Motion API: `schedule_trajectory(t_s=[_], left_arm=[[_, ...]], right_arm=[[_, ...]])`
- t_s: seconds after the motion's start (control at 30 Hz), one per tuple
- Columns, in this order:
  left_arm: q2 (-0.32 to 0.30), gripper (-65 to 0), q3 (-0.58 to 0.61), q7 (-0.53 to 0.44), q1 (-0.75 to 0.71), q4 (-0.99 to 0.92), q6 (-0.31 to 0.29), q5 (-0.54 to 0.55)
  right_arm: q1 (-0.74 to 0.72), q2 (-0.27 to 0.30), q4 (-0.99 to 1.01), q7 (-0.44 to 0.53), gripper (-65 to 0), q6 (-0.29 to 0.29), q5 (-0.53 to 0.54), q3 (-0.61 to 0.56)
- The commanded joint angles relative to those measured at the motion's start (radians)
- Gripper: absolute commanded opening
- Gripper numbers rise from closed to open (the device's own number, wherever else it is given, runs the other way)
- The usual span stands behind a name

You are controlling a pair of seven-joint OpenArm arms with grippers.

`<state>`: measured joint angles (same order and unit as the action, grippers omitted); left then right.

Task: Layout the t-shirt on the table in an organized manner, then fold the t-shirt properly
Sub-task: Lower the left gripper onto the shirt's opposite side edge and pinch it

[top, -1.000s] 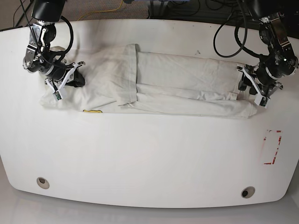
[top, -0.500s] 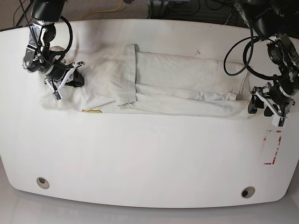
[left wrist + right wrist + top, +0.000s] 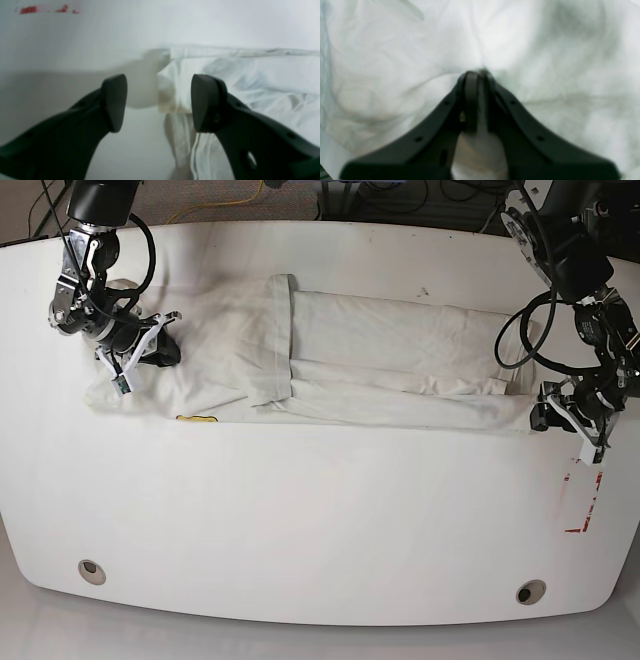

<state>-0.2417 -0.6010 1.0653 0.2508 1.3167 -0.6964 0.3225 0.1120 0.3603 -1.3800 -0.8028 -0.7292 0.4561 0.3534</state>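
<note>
The white t-shirt [image 3: 340,360] lies folded into a long band across the far half of the table [image 3: 320,510], a sleeve [image 3: 272,340] lapped over its middle-left and a bit of yellow print [image 3: 198,418] at its near edge. My left gripper [image 3: 560,418] stands open just off the shirt's right end, its fingers [image 3: 113,102] empty, the cloth corner [image 3: 172,82] lying beyond them. My right gripper [image 3: 160,345] is shut on the t-shirt's left end, a pinch of cloth [image 3: 480,72] between its tips.
A red tape rectangle [image 3: 583,495] marks the table right of the shirt, near my left gripper. Two grey grommet holes [image 3: 91,570] [image 3: 530,591] sit near the front edge. Cables lie beyond the table's far edge.
My left gripper let go of the shirt's right end, opened and drew back to the right and toward the front. The right gripper kept its hold in place.
</note>
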Motion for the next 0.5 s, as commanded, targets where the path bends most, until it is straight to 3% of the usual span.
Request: schedule_trajectory(t_s=[0.0, 0.47], left_arm=[[-0.018, -27.1, 0.002, -0.043, 0.023, -0.004, -0.002, 0.016], [-0.021, -27.2, 0.106, -0.112, 0.022, -0.11, -0.002, 0.017]], right_arm=[[0.016, 0.013, 0.011, -0.1, -59.8, 0.031, -0.093, -0.001], [0.016, 0.012, 0.011, -0.1, -59.9, 0.031, -0.093, 0.003]])
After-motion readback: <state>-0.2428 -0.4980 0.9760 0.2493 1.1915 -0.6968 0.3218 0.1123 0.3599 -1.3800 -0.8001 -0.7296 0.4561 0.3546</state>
